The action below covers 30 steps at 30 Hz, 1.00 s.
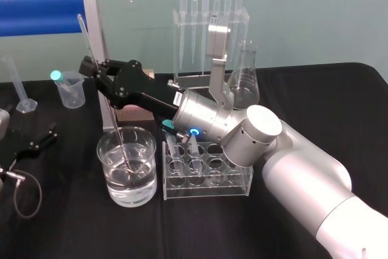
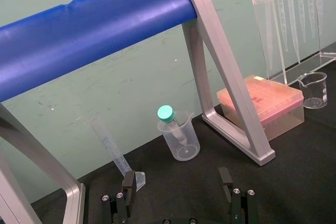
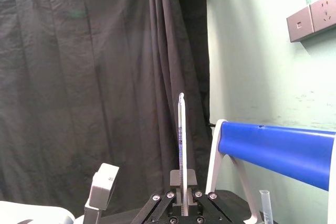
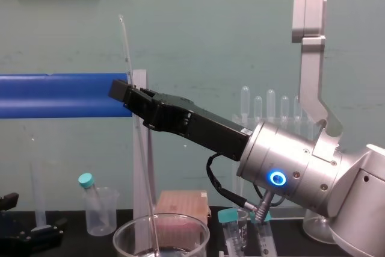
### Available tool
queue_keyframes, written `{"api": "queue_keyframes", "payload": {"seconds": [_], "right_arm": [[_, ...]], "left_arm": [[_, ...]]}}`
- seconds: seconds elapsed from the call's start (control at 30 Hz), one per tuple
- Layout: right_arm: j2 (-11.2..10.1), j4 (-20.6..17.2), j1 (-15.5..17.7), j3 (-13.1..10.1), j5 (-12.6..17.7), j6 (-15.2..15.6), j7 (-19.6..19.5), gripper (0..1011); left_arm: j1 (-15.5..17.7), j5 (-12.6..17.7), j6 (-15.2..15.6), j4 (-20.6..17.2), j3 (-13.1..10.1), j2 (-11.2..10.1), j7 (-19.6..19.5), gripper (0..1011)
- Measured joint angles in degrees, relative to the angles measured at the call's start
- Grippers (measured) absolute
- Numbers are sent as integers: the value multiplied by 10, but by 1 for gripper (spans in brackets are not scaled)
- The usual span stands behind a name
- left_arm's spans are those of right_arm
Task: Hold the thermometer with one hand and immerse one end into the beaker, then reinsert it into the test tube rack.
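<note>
Thermometer (image 3: pixel 181 145), pinched by the closed right hand (image 1: pixel 91 65), dips its lower end into the beaker (image 1: pixel 144 181); left hand (image 2: pixel 176 179) lies open.

thermometer (image 3: pixel 181 145) end in beaker (image 1: pixel 145 175), test tube rack (image 1: pixel 206 178) just R of beaker, flask (image 1: pixel 244 83) behind rack

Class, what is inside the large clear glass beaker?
The large clear glass beaker holds clear liquid and the slanted lower end of the long thin glass thermometer held by the right tool. Liquid blurs whether its tip touches bottom. The left tool sits open, apart.
</note>
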<state>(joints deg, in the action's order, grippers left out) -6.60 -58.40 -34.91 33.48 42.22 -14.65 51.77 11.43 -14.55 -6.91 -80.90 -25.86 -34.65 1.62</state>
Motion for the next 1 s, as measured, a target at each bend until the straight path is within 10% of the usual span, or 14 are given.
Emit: {"api": "queue_keyframes", "payload": {"seconds": [1.0], "right_arm": [[0,-1,0,0,2,-1,2,52]], "left_arm": [[0,0,0,0,0,0,0,1008]]}}
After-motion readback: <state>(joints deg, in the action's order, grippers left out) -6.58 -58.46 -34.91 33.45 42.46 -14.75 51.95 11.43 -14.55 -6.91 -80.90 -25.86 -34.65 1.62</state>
